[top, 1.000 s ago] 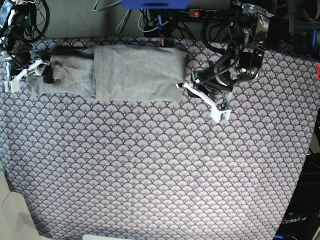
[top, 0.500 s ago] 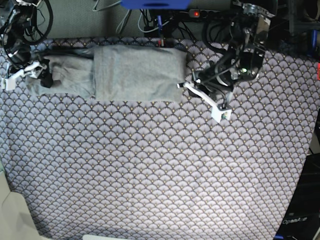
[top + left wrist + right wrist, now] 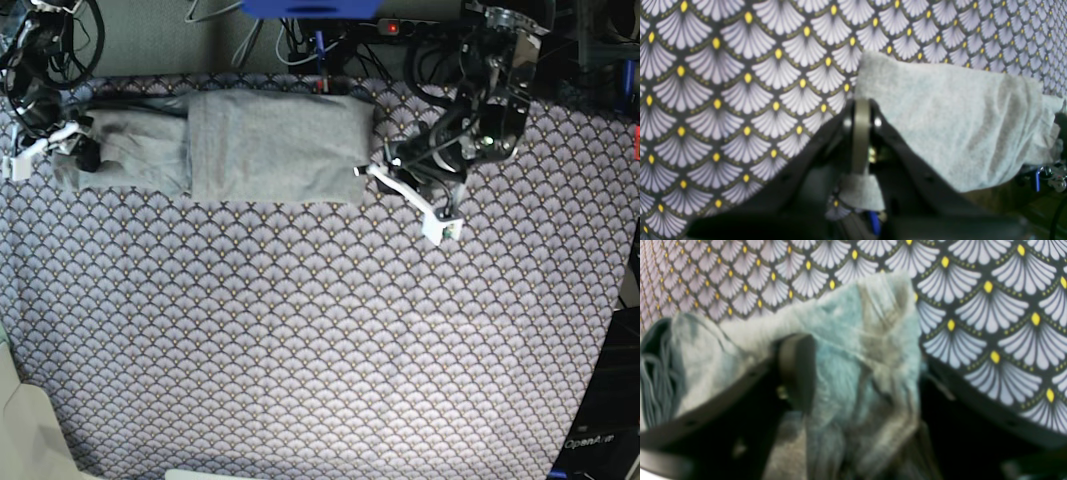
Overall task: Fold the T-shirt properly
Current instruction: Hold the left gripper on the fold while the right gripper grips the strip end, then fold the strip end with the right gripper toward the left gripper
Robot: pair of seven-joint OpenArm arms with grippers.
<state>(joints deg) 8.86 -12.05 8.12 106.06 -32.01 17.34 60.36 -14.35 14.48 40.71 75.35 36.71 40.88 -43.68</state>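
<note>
The T-shirt lies folded between both pincers; left pincer is shut and empty above its edge, right pincer straddles bunched fabric, whether gripping, I cannot tell

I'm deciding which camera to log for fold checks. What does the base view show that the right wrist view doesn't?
Only the base view shows the whole T-shirt, folded into a long band near the far edge of the scallop-patterned cloth, with the left gripper at its other end. Only the right wrist view shows bunched fabric between the right gripper fingers. Both show the grey T-shirt lying on the patterned cloth.
</note>
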